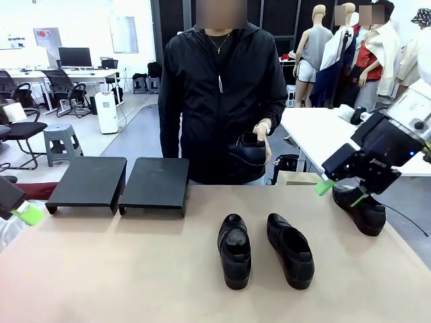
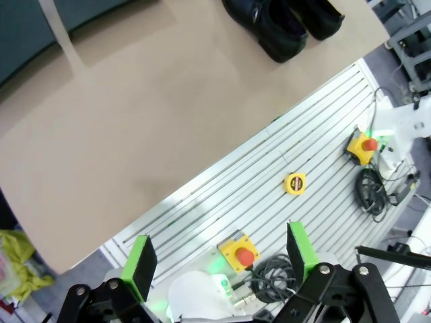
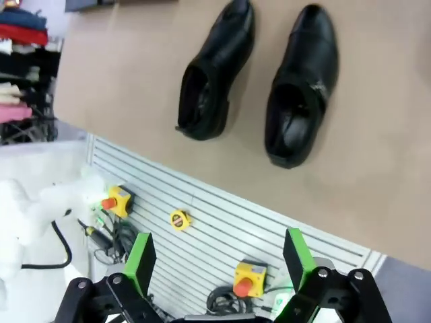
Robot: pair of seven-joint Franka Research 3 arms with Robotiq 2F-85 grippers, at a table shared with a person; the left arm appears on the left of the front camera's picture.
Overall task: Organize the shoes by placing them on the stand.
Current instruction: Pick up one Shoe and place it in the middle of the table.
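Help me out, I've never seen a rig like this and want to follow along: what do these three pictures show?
This is a two-armed robot at a table, with a person standing on the far side. The wide picture is taken from between the arms, looking across the table. The other two come from a camera on each wrist, looking along that arm's green-tipped claw: the left claw and the right claw. Both claws are open and hold nothing.

On the table, one black shoe and a second shoe lie side by side in the middle. A third shoe sits by the right edge, under the right claw. The person's hand holds a fourth shoe. At the far left stand a left stand and a right stand, both black.
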